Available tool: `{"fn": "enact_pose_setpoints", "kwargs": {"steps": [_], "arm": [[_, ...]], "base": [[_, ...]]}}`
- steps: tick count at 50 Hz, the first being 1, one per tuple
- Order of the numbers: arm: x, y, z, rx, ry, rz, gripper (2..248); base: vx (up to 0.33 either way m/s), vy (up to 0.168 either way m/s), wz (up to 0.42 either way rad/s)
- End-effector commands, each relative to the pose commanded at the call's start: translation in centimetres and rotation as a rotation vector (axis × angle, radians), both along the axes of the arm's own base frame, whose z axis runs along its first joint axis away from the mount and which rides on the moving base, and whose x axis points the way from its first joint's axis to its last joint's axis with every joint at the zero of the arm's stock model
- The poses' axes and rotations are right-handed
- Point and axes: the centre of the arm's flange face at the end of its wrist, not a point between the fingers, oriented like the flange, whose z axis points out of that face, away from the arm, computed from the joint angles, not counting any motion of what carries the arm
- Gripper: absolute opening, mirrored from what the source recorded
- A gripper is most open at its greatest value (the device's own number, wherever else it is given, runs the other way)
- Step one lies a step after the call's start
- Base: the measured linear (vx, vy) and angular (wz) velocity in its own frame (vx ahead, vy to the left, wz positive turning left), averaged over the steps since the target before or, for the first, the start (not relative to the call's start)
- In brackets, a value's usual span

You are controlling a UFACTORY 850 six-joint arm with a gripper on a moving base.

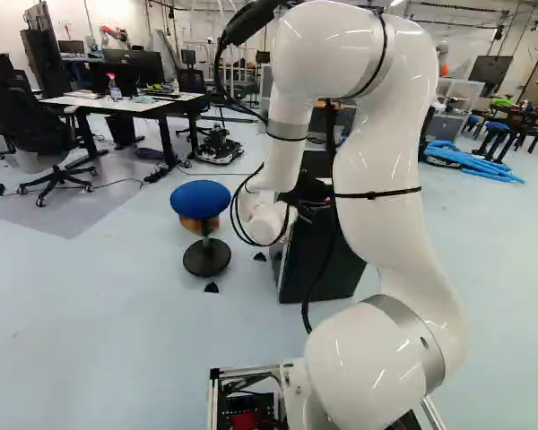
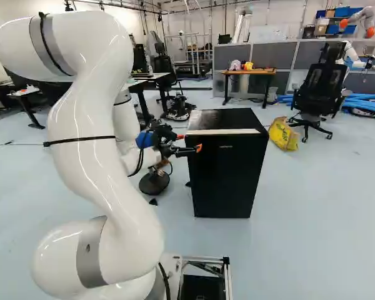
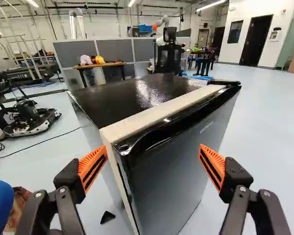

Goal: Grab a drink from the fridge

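A black fridge (image 2: 228,178) stands with its door closed, contents hidden. Before its upper door corner, the claw (image 2: 189,142) is spread wide, gripping nothing. A blue-topped stool (image 1: 200,199) stands near the fridge.

One fridge (image 2: 228,172). One gripper (image 2: 189,142), with two orange pads (image 3: 91,167). One blue stool (image 1: 200,199) near the fridge, two small black wedges (image 1: 212,288) on the floor by it. One yellow bag (image 2: 283,134). Two toys (image 2: 235,65) toward the left edge of one wooden bench (image 2: 262,72) in the right base view. One spray bottle (image 1: 115,90) between the left and right edges of one white bench (image 1: 76,101). Two nearer office chairs (image 2: 322,87), one per base view; farther ones too jumbled to count.
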Motion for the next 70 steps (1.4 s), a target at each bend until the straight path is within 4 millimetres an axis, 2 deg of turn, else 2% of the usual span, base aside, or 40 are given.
{"fn": "enact_pose_setpoints", "kwargs": {"steps": [70], "arm": [[-0.35,-0.38,-0.03,0.003,0.001,-0.059,247]], "base": [[0.000,0.000,0.000]]}}
